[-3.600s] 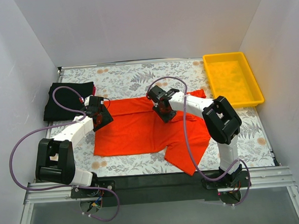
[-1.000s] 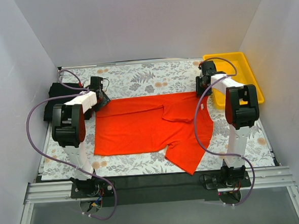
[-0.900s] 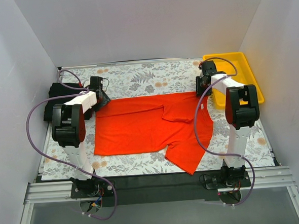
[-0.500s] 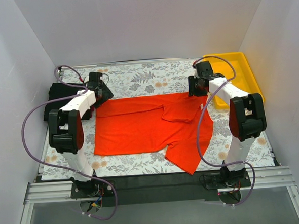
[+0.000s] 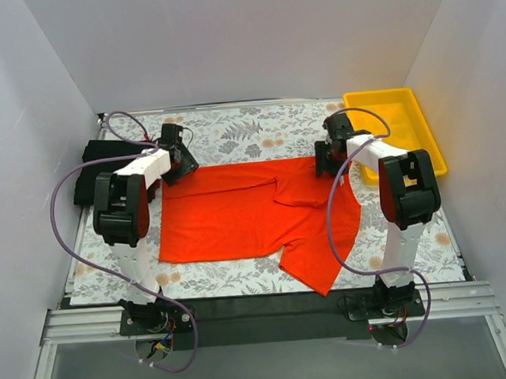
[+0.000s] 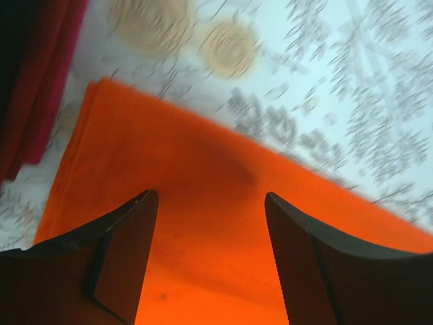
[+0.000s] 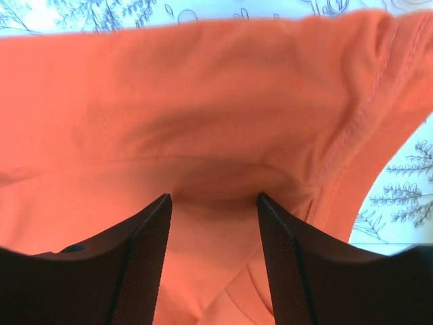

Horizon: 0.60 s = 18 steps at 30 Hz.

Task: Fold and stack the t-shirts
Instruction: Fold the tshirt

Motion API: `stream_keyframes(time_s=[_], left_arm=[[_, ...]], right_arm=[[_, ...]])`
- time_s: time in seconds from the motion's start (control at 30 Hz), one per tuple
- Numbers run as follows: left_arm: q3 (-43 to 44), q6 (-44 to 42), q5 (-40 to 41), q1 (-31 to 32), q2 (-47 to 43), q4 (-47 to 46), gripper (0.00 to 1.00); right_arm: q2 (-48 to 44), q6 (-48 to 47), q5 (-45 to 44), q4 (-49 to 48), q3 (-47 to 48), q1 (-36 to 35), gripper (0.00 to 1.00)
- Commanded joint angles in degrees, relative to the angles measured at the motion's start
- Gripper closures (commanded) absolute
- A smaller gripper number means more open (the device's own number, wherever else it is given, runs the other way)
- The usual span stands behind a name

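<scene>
Compared with a second ago, the left claw [image 6: 208, 198] and the right claw [image 7: 213, 198] are both standing wider at the tips. The right claw is also sitting further in from the yellow plastic tray [image 5: 396, 133]. At the far left of the floral-patterned table [image 5: 249, 125], a folded black t-shirt [image 5: 97, 169] is lying with a dark red t-shirt [image 6: 30, 88] beside it. Near them the left claw is hovering open over the far left corner of the bright orange-red t-shirt [image 5: 238, 220], gripping nothing. That shirt is lying spread across the table's middle, one part folded over. The right claw is hanging open above its far right edge, holding nothing. The tray is resting at the far right.
</scene>
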<state>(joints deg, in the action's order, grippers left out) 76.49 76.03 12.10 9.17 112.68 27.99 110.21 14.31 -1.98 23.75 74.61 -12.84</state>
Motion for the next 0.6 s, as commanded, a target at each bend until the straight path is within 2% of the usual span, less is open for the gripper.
stream_keyframes(time_s=[0.0, 0.3, 0.4, 0.5, 0.57], left_arm=[[4.9, 0.0, 2.1, -0.2, 3.2, 0.8, 0.40], [23.0, -1.3, 0.6, -0.7, 17.2, 4.4, 0.40], [24.0, -1.8, 0.6, -0.7, 15.2, 4.4, 0.38], [22.7, -1.9, -0.1, -0.6, 9.7, 4.2, 0.35], [19.6, -1.3, -0.6, -0.4, 3.9, 3.8, 0.33]], right_arm=[[3.9, -2.5, -1.8, -1.5, 6.3, 0.9, 0.48], [16.1, -8.0, -2.0, -0.9, 21.6, 3.3, 0.47], [13.0, -8.2, 0.2, -0.5, 23.0, 3.3, 0.46], [6.7, -6.6, 1.5, -0.6, 19.6, 3.3, 0.46], [2.9, -4.3, 3.8, -2.2, 14.0, 3.3, 0.44]])
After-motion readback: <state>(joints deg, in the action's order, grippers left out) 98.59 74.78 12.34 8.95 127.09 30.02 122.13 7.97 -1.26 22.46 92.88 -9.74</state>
